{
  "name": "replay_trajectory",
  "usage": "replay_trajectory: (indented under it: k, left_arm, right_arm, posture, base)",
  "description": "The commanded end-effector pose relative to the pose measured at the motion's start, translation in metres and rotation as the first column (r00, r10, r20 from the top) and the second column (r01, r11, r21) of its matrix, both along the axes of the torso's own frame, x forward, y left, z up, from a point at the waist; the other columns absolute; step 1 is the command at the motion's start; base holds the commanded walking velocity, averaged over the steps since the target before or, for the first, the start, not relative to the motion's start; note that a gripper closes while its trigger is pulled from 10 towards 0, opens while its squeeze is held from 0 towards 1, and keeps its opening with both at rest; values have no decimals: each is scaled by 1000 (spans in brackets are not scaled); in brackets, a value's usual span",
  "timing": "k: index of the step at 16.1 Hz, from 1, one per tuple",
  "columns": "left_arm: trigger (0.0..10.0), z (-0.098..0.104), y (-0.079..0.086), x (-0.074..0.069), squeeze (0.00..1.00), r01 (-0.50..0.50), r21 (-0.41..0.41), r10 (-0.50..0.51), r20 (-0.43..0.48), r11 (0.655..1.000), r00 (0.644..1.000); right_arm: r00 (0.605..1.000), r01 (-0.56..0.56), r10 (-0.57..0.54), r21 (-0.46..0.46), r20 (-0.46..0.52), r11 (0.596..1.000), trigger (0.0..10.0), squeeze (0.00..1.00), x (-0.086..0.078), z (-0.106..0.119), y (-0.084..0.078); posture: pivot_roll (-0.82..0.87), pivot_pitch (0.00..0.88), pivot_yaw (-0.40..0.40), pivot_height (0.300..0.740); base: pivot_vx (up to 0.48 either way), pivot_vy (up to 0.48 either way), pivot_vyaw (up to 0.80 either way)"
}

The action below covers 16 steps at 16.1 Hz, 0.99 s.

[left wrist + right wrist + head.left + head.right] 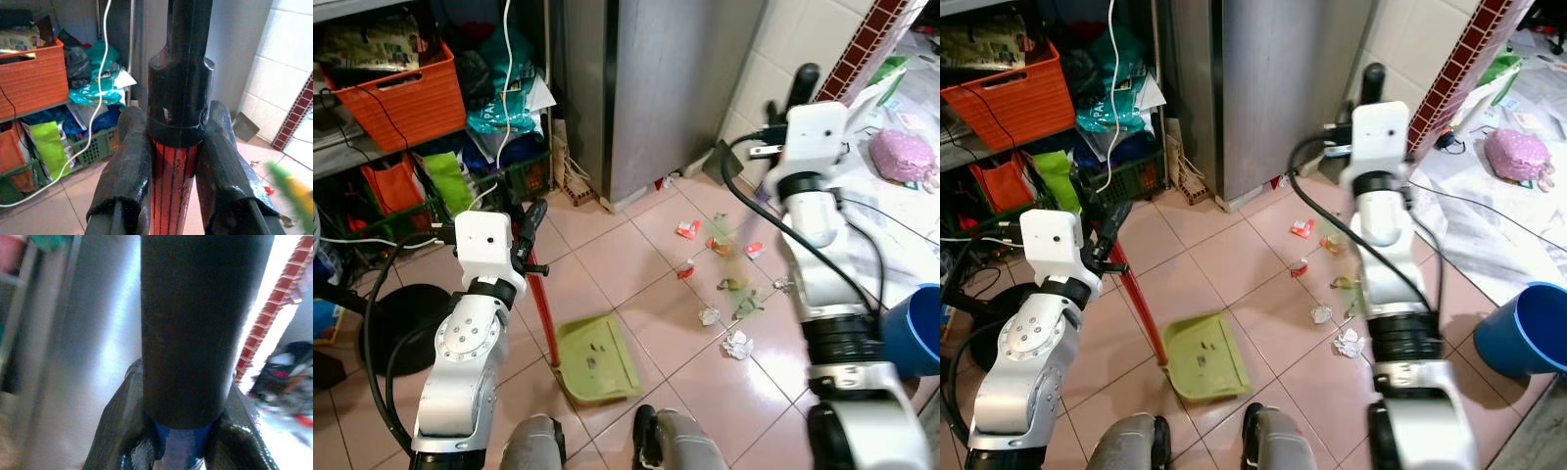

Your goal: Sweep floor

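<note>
My left gripper is shut on the red handle of a green dustpan, just below the handle's black cap. The pan rests flat on the pink tiles in front of my feet. My right gripper is raised at the right, shut on a broom handle that is black over blue. A blurred green-yellow broom head hangs over the litter. Red wrappers and crumpled white paper lie scattered right of the dustpan.
A steel fridge stands behind the litter against a tiled wall. Cluttered shelves with an orange basket and a green crate are at the back left. A blue bucket sits at the right, a black round base at the left.
</note>
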<state>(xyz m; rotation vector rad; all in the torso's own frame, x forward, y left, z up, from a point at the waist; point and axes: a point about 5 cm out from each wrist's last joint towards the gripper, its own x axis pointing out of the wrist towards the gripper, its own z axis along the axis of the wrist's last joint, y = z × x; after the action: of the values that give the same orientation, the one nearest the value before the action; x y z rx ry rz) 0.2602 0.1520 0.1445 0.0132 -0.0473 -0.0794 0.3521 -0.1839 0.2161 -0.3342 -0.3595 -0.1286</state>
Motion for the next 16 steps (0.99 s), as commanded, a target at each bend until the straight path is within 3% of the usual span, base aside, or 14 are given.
replay_trajectory:
  k: [1,3,7,16]
  left_arm:
    - [10000,10,-1,0,0,4,2,-4,58,1000,998]
    - [10000,10,-1,-1,0,6,1,-6,70,1000,998]
    - [10000,11,1,-1,0,36,25,-38,73,999,997]
    - [10000,10,-1,-4,0,57,24,-59,74,998,995]
  right_arm:
    - [999,42,-40,-56,30,998,10000,0,-1,3,-3]
    - [997,73,-73,-86,5,994,10000,0,-1,-5,-7]
    - [975,160,-171,-85,-143,984,10000,0,-5,-47,-21]
    - [976,128,-139,-73,-166,989,10000,0,-10,-61,-11]
  posture:
    - [58,159,-57,740]
    - [58,161,-56,740]
    - [63,163,-53,740]
    - [68,167,-47,740]
  base:
    - [0,0,0]
    - [0,0,0]
    - [0,0,-200]
    - [225,0,-676]
